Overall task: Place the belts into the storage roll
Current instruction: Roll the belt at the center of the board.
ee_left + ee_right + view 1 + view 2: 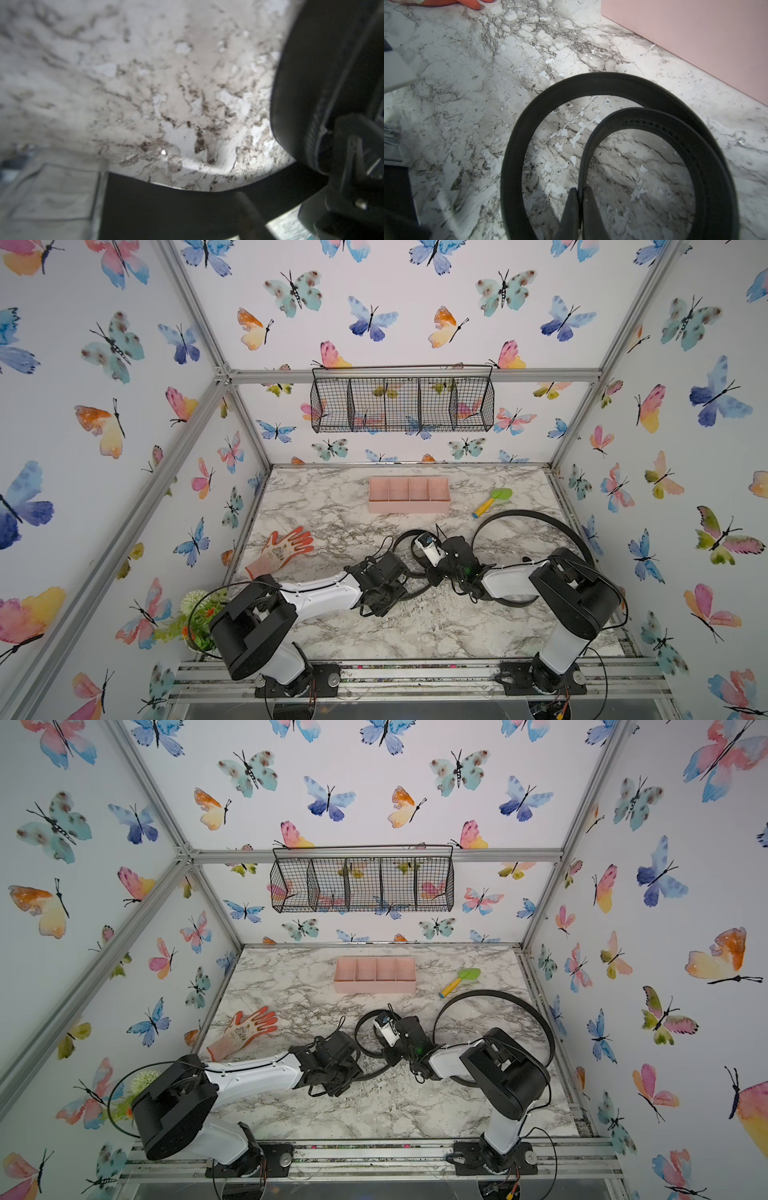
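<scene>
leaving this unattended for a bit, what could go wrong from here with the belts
The right tool pinches the coiled belt at one spot only; its loose outer loop may spring open and miss the compartments of the pink tray. The second belt curves around the right arm, so moving that arm could drag it into the green shovel.

R tool (pixel 579 195) clamped; L arm (pixel 320 593) low.
</scene>
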Tool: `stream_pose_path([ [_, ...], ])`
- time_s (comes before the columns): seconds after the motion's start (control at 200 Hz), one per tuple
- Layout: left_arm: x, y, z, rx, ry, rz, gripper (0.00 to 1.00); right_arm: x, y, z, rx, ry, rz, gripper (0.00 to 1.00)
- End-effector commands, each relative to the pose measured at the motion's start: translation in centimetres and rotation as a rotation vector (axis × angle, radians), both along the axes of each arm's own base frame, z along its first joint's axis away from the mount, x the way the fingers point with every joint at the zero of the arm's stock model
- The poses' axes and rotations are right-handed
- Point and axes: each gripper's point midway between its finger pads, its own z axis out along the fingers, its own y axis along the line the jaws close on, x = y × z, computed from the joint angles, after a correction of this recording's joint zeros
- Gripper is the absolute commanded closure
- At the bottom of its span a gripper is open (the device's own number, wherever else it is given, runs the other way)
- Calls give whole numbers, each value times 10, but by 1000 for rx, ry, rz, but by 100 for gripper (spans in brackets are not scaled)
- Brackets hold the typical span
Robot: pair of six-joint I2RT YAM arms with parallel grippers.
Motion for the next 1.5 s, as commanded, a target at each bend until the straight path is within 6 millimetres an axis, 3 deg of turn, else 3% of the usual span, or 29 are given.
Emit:
stream_pose_path([
  [0.0,-11,23,-32,168,78,-45,69,-13,-9,-18,-31,67,10,97],
  [0.14,-2,31,-30,256,65,-86,73,-16,-9,-18,-36,75,21,97],
  [0.275,16,61,-19,356,26,-108,74,-21,-5,-17,-32,100,53,97],
  [0.491,66,123,-2,510,-39,-159,77,-33,6,-22,-15,163,119,97],
  [0.651,105,148,8,544,-76,-173,77,-49,22,-28,-35,187,180,97],
  [0.841,137,169,5,505,-73,-123,77,-84,40,-35,-82,192,285,97],
  [1.136,183,166,13,501,-100,-137,78,-134,46,-38,-120,207,420,97],
  [1.312,210,142,22,431,-140,-159,80,-163,53,-38,-132,233,510,97],
  [1.497,220,111,31,416,-179,-215,81,-181,68,-23,-117,214,574,97],
])
